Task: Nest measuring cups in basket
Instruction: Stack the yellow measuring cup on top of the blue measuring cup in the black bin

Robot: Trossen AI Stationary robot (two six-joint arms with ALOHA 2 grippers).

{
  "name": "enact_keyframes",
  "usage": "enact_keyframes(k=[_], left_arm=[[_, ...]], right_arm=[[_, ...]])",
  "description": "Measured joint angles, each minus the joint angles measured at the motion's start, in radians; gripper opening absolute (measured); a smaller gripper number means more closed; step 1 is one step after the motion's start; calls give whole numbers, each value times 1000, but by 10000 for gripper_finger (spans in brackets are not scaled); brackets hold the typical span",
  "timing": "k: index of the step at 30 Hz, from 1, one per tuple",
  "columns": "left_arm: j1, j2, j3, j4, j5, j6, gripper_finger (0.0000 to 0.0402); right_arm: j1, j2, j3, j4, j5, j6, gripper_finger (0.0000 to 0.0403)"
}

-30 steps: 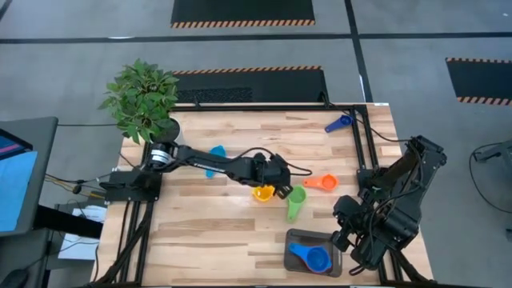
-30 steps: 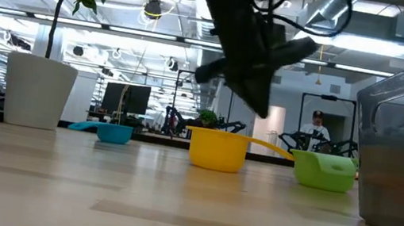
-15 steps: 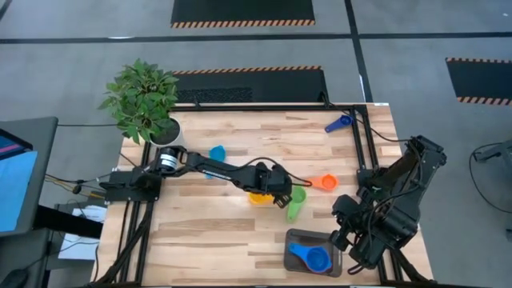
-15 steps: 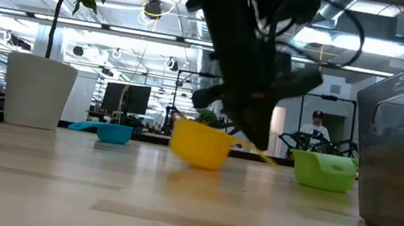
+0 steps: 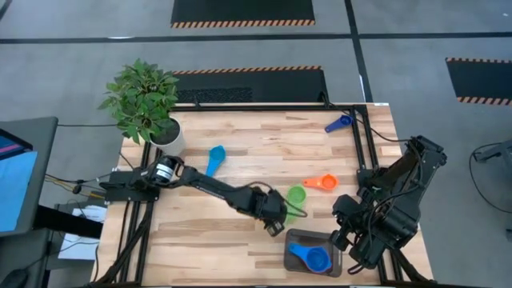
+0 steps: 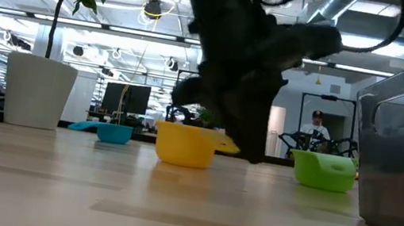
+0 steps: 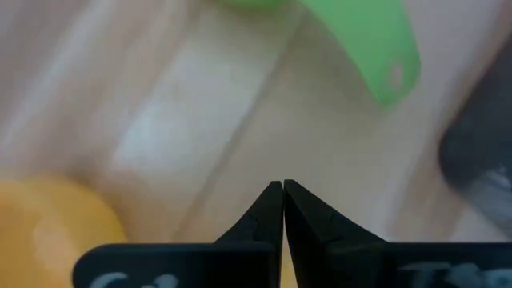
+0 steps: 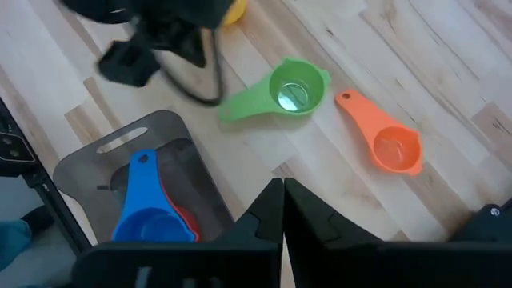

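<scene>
Now clenched left end effector (image 5: 274,226) on yellow cup's (image 6: 185,143) handle, beside basket (image 5: 298,237).

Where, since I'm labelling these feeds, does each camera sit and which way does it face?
High: overhead, straight down on the table; both arms show, left hand beside the basket.
Low: table height, level across; left arm looms over the yellow cup.
Left wrist: on left arm, past its shut fingers at the table.
Right wrist: on right arm, past the right hand at basket and orange cup.
Shared: the green cup shows in all four.
</scene>
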Motion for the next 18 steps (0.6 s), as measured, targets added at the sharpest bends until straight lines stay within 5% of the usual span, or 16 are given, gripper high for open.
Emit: enact_keyframes(k=[14, 18], left_arm=[[-88, -8, 211, -502, -148, -67, 0], [-106, -7, 286, -761, -211, -121, 0]], right_arm=[[0, 0, 0, 5, 2, -25, 34], [0, 0, 0, 10, 3, -26, 35]])
